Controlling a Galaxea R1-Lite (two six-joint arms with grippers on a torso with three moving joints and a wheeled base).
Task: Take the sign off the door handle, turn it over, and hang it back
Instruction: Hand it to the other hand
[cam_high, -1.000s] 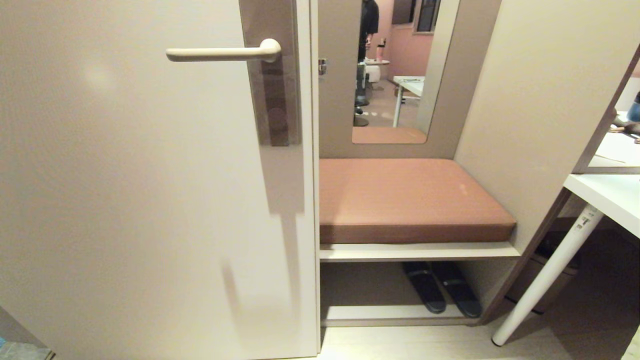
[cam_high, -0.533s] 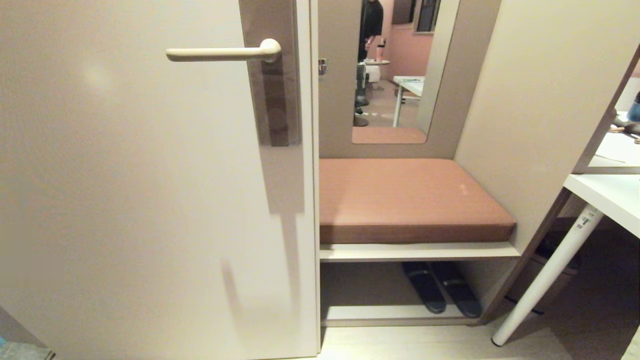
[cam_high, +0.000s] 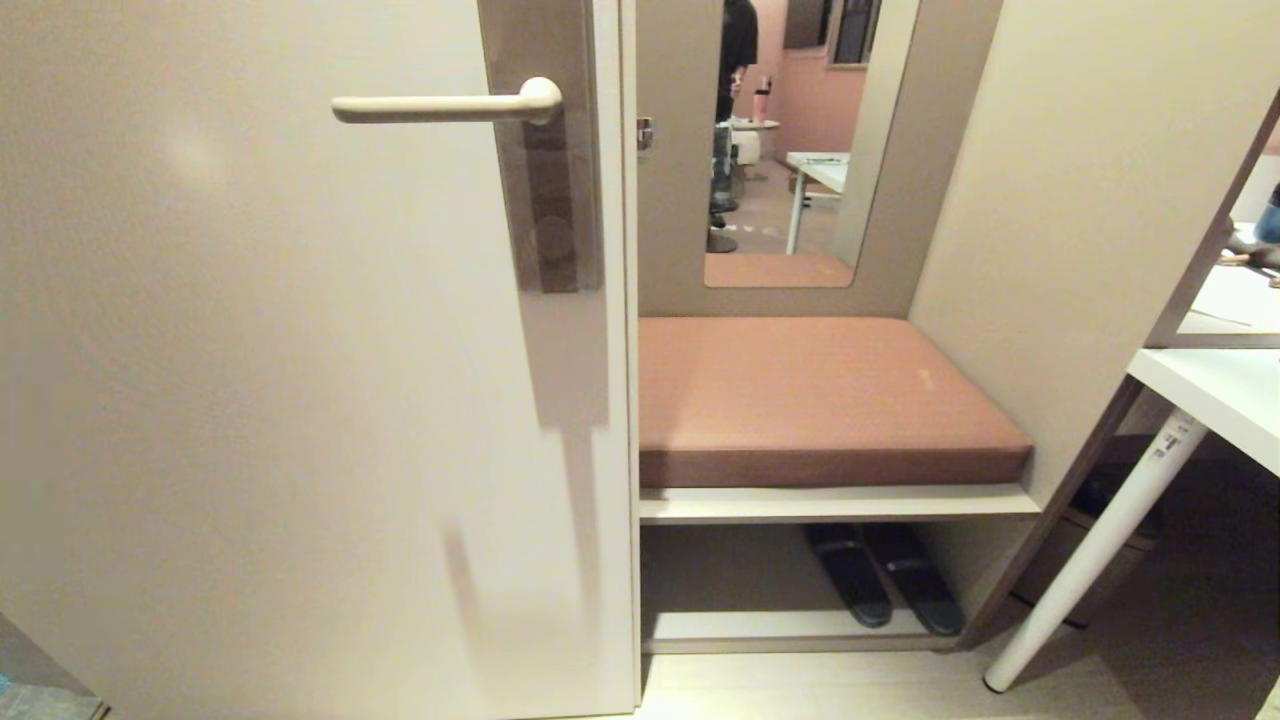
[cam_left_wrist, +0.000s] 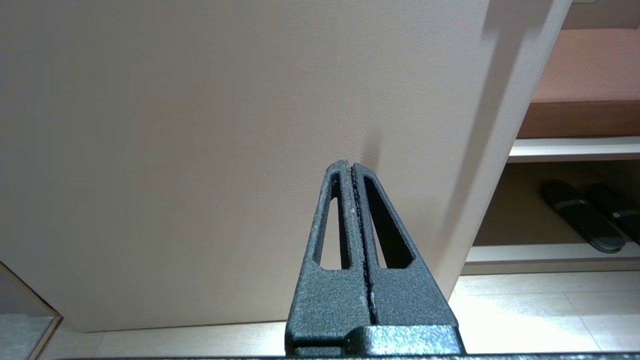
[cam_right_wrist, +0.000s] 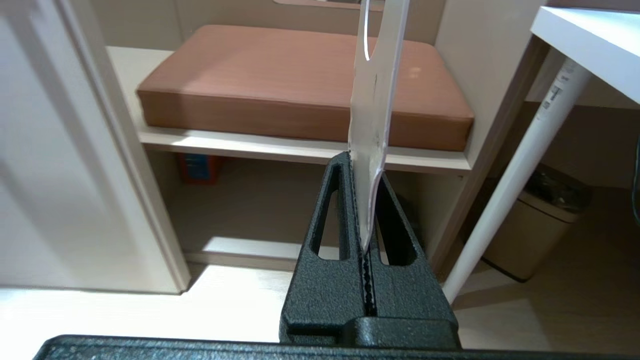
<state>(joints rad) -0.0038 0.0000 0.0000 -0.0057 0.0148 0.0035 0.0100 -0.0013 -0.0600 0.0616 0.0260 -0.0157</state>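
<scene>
Right wrist view: thin, stiff-looking white card sign (cam_right_wrist: 374, 95) is pinched at its lower end by right pincer (cam_right_wrist: 364, 245), judged light.

We lose the top of the thin white card sign (cam_right_wrist: 372, 100) past the frame edge, above the right gripper (cam_right_wrist: 361, 165); its lower end hides between the black fingers.

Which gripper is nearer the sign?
Right. The right gripper has its jaws clamped on the sign; the left gripper faces the door, empty.
</scene>
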